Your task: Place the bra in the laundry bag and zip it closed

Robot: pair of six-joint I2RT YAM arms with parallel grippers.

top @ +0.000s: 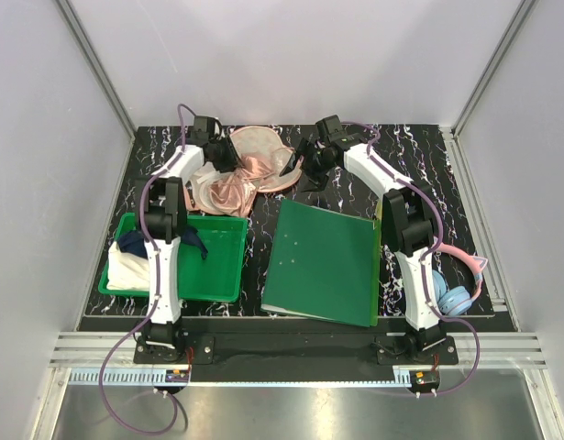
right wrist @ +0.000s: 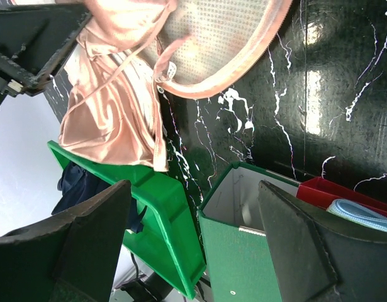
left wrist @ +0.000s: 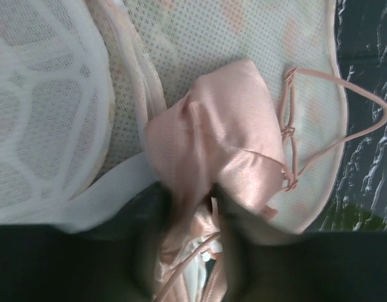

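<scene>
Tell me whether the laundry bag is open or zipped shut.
Open. The laundry bag lies spread with its mesh lining exposed, and the bra rests partly on that lining, spilling past the rim.

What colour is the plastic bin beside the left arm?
The bin is bright green, clearest in the top external view.

1. Top external looks down from above the near edge over the whole table (top: 419, 156).
2. Left wrist sits close above the bra (left wrist: 224, 138).
3. Right wrist, farther off, shares that bra.
</scene>
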